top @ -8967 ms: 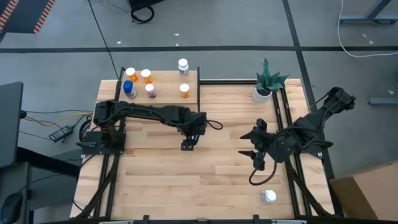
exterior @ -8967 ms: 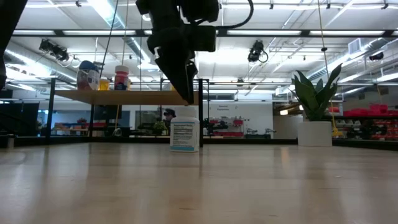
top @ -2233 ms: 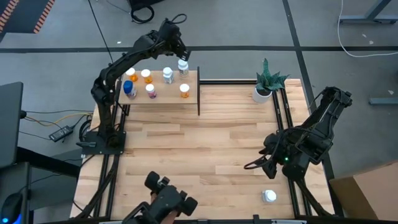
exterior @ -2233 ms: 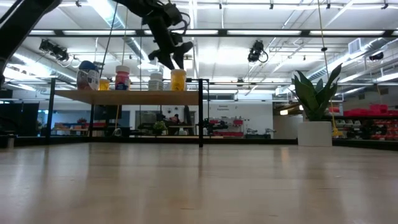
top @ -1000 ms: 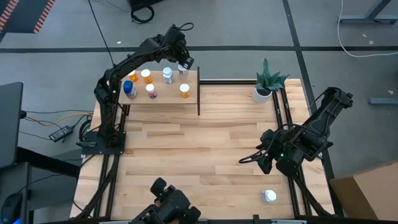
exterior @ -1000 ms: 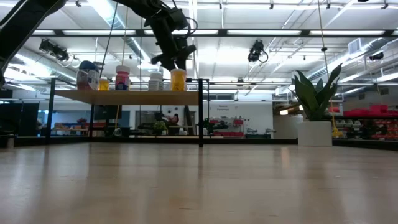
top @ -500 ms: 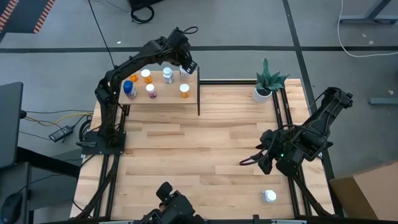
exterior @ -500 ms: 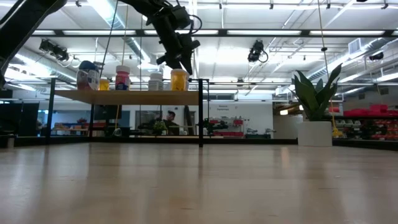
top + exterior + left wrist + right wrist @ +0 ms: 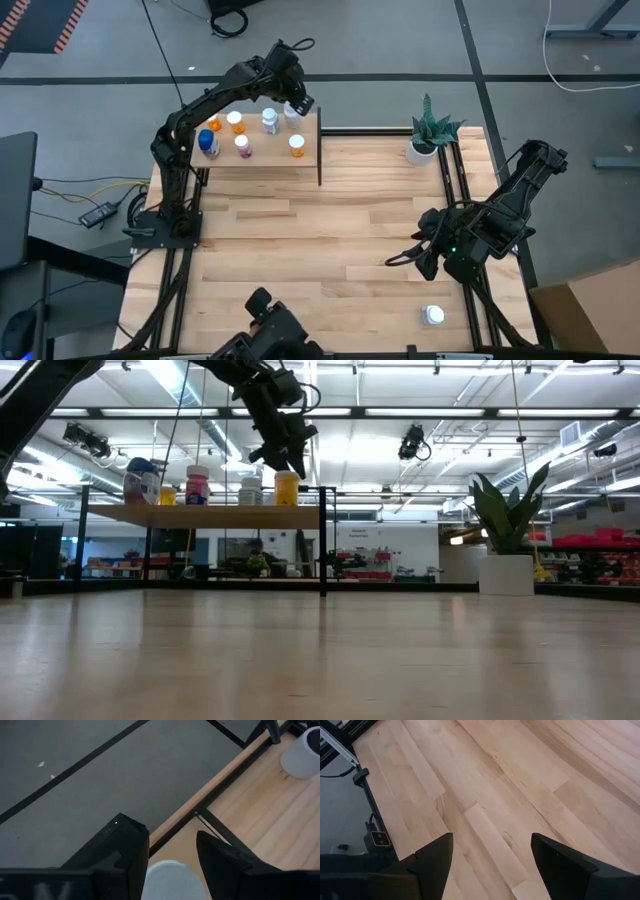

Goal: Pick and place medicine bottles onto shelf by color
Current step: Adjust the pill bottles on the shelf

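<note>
One camera looks straight down on the table [image 9: 330, 240]; another sits level at tabletop height; both share the shelf [image 9: 262, 150].

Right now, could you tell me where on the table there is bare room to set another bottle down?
The broad middle of the table, between the shelf and the right gripper, lies bare. The shelf's far row is crowded: the medicine bottles cluster there and the left gripper hangs over a white cap. A lone bottle sits near the front right corner.

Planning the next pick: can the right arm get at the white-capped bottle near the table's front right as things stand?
Probably yes: the right gripper hangs open close by the bottle, which stands alone on bare table, with nothing between them.
</note>
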You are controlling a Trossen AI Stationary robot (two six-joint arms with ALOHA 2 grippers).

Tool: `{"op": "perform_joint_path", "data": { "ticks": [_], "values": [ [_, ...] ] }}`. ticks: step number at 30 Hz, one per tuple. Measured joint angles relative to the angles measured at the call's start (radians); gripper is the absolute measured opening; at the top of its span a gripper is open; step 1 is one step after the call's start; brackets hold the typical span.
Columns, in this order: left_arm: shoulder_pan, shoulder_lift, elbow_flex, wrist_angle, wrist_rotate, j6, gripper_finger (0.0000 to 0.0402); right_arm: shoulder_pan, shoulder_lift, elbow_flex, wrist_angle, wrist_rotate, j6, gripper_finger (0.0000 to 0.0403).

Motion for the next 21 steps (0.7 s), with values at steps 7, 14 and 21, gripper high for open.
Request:
{"op": "perform_joint_path", "data": {
  "ticks": [7, 14, 21],
  "values": [
    [0.027, -0.042, 0.018, -0.048, 0.0, 0.029, 0.0172, 0.0, 0.0, 0.0, -0.001, 0.0, 0.0, 0.0276],
    [0.02, -0.1, 0.114, -0.271, 0.04, 0.102, 0.0172, 0.0, 0.0, 0.0, -0.021, 0.037, -0.022, 0.0276],
    [-0.011, -0.1, 0.129, -0.421, 0.029, 0.218, 0.0172, 0.0, 0.0, 0.0, -0.049, 0.083, -0.04, 0.0276]
  ]
}}
